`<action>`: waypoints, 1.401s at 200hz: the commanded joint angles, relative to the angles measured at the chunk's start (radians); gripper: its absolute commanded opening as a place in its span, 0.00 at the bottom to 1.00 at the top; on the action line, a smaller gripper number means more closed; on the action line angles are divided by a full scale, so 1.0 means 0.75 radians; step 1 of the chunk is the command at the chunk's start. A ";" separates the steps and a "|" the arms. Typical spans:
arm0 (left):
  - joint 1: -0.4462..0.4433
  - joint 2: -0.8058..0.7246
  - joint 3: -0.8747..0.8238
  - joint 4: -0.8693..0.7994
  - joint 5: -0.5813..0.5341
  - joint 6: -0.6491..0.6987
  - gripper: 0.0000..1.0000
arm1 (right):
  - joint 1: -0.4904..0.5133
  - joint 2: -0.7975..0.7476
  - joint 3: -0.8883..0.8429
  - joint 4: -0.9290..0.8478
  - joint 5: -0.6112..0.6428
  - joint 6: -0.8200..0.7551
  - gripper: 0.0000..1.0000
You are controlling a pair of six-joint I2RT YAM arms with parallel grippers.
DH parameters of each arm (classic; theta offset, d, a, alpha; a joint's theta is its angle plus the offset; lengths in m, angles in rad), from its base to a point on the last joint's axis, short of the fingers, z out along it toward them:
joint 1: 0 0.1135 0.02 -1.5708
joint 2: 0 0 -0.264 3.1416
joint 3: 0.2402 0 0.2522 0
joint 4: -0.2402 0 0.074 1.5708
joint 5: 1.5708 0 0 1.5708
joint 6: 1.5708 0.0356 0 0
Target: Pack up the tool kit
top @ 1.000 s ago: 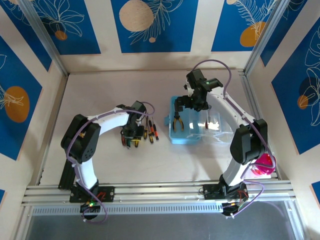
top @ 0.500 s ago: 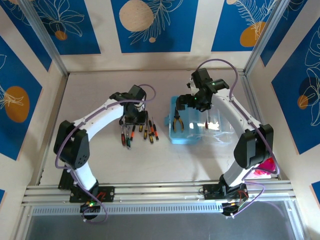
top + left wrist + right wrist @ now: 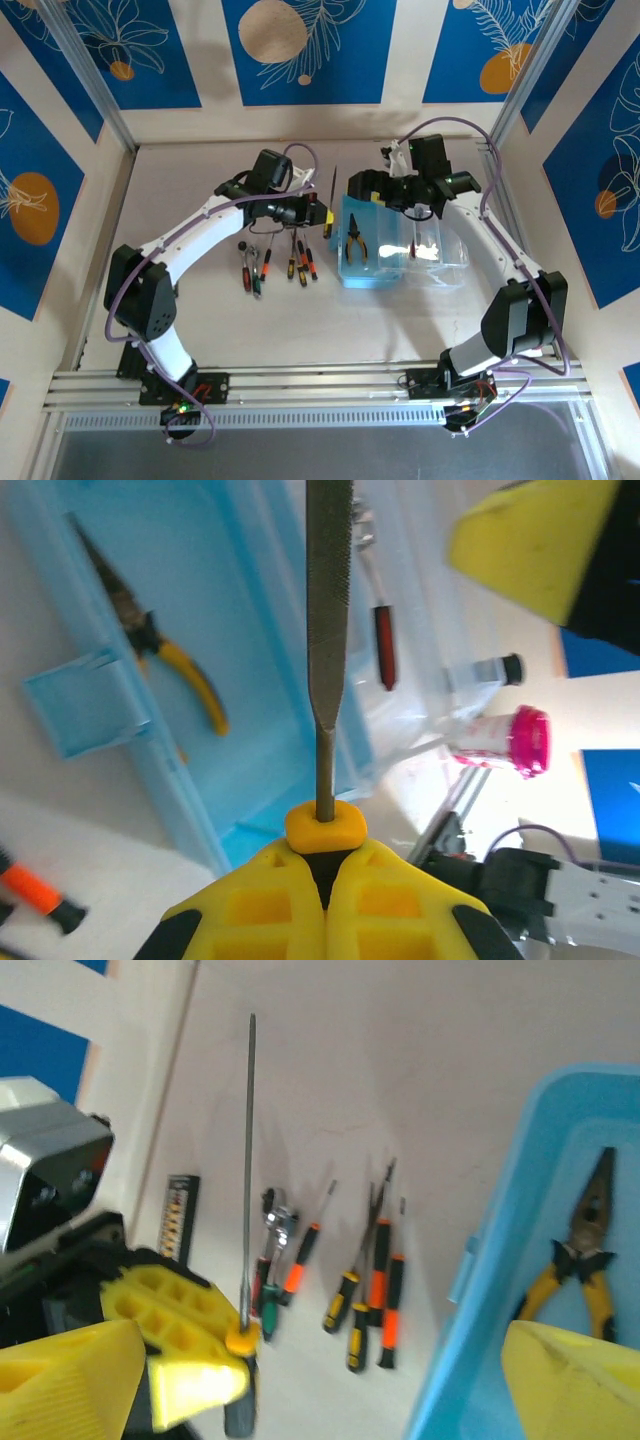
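The light-blue case (image 3: 385, 262) lies open right of centre, its clear lid (image 3: 438, 245) folded out to the right. Yellow-handled pliers (image 3: 354, 243) rest inside it, and a red-handled tool with a wide metal head lies on the lid. My left gripper (image 3: 318, 213) is shut on the black handle of a long file (image 3: 329, 600), held above the case's left edge, its shaft (image 3: 333, 180) pointing away. My right gripper (image 3: 364, 187) hovers open over the case's far left corner, facing the file (image 3: 250, 1140). Several screwdrivers (image 3: 295, 262) and a small ratchet (image 3: 262, 262) lie in a row on the table.
A black bit strip (image 3: 180, 1218) lies left of the tool row. A pink-capped bottle (image 3: 530, 330) stands by the right arm's base. Metal posts and patterned walls close in the table on three sides.
My left gripper rose from the tool row with the file and swung right to the case's left edge. The right gripper drew back from over the case to its far left corner.
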 commanded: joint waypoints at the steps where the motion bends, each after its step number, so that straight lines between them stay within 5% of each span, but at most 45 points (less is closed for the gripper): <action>1: -0.021 0.024 0.017 0.182 0.177 -0.082 0.00 | 0.019 0.065 -0.006 0.123 -0.072 0.150 0.86; 58: -0.028 0.034 -0.022 0.254 0.205 -0.117 0.00 | 0.084 0.156 0.030 0.191 -0.063 0.203 0.64; 71: -0.031 0.040 -0.019 0.254 0.211 -0.117 0.00 | 0.090 0.170 0.038 0.192 -0.073 0.205 0.54; 110: -0.029 0.052 -0.012 0.242 0.187 -0.118 0.00 | 0.091 0.170 0.048 0.175 -0.090 0.201 0.00; 122: -0.021 0.064 0.000 0.218 0.169 -0.123 0.12 | 0.080 0.161 0.057 0.143 -0.096 0.188 0.00; 166: 0.069 0.079 0.046 0.024 0.079 -0.055 1.00 | -0.076 0.066 0.130 -0.182 0.030 -0.007 0.00; 223: 0.236 0.062 0.200 -0.651 -0.637 0.283 1.00 | -0.266 0.091 0.249 -0.649 0.585 -0.268 0.00; 280: 0.272 0.025 0.103 -0.698 -0.760 0.312 1.00 | -0.317 0.149 0.255 -0.736 0.884 -0.360 0.00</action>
